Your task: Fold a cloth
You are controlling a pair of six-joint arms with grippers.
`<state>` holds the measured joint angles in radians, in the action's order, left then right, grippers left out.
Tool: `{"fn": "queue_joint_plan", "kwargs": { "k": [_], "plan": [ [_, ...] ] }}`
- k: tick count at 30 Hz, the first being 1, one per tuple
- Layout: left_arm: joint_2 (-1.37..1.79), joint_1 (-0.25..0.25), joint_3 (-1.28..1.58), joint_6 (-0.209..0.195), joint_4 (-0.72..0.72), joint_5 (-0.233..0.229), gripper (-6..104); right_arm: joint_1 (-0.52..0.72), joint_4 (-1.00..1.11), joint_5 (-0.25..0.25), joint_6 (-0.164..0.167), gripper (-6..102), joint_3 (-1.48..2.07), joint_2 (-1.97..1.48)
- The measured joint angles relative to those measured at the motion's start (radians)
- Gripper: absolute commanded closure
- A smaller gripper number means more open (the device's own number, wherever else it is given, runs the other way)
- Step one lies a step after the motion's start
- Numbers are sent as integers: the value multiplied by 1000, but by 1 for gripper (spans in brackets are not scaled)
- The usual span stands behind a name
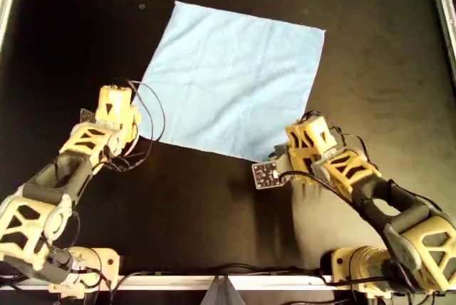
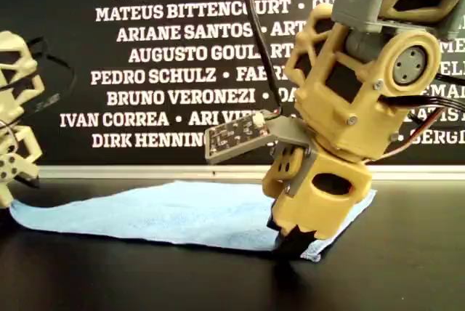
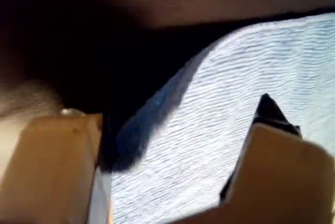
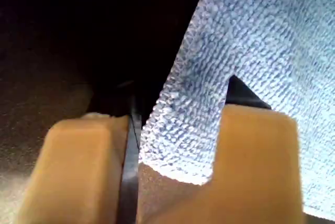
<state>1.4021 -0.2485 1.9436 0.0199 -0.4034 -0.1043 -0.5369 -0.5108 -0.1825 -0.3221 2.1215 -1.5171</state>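
One blue cloth [image 1: 235, 80] on the table [image 1: 385, 70]. Two arms over it, so two yellow grippers: the left gripper [image 1: 121, 121] and the right gripper [image 1: 288, 150]. One small circuit board [image 1: 265, 174].

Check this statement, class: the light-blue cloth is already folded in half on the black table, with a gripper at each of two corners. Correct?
Not quite. The overhead view shows the cloth lying flat and unfolded. The rest holds: the left gripper and right gripper each sit at a corner.

Overhead, low side, two wrist close-ups
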Motion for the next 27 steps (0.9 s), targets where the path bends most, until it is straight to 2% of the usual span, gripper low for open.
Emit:
{"fn": "queue_joint_plan", "kwargs": {
  "k": [9,17,23,25,27],
  "plan": [
    [-11,0,-3,0,0,0,7,6,0,9,0,30,0,0],
    [-11,0,-3,0,0,2,7,28,5,109,-2,30,-6,0],
    [-11,-2,6,0,8,3,7,28,5,126,-2,30,-6,3],
    [-11,-2,6,0,9,3,7,28,5,126,-2,33,-8,3],
    [-11,-2,6,3,9,3,11,28,5,126,-2,40,-8,3]
  ]
}}
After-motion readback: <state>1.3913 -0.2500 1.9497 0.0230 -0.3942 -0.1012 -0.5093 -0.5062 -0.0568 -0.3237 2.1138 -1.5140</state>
